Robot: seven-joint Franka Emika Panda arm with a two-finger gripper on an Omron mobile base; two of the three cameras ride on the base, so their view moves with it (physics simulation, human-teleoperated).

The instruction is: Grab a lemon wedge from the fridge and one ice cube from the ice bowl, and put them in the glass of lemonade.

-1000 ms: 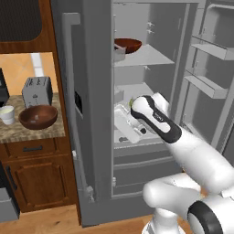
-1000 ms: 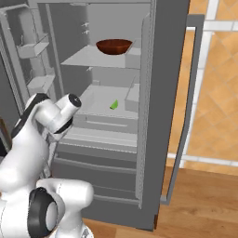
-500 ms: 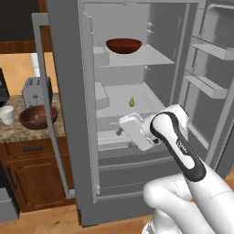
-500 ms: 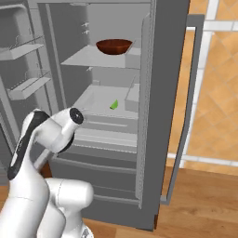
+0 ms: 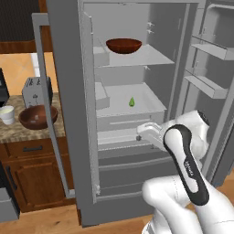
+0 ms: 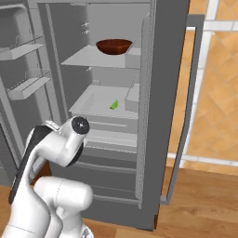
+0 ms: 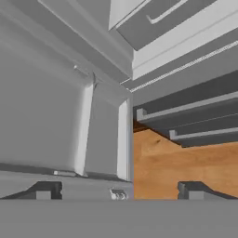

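On the counter [image 5: 27, 132] at the far left of the left base view stand a pale cup [image 5: 7, 114], a brown bowl [image 5: 38, 117] and, behind it, a toaster [image 5: 36, 90]; the bowl's contents cannot be made out. Next comes the fridge [image 5: 68, 114], both upper doors swung wide, the left one standing edge-on between the counter and the shelves. Inside there are two things: one more brown bowl [image 5: 124, 45] on the upper shelf and one small green lemon wedge [image 5: 131, 101] alone on the shelf below, clear of the bowl. The gripper [image 5: 142, 132] hangs in front of the drawer face below that shelf, lower than the wedge and apart from it. The right base view gives the same bowl [image 6: 114, 45] and wedge [image 6: 114, 104], plus wooden floor [image 6: 204, 195] past the right door. In the hand view the two finger tips [image 7: 44, 190] stand spread wide, nothing between them, facing grey fridge panels and a patch of floor [image 7: 176, 160].
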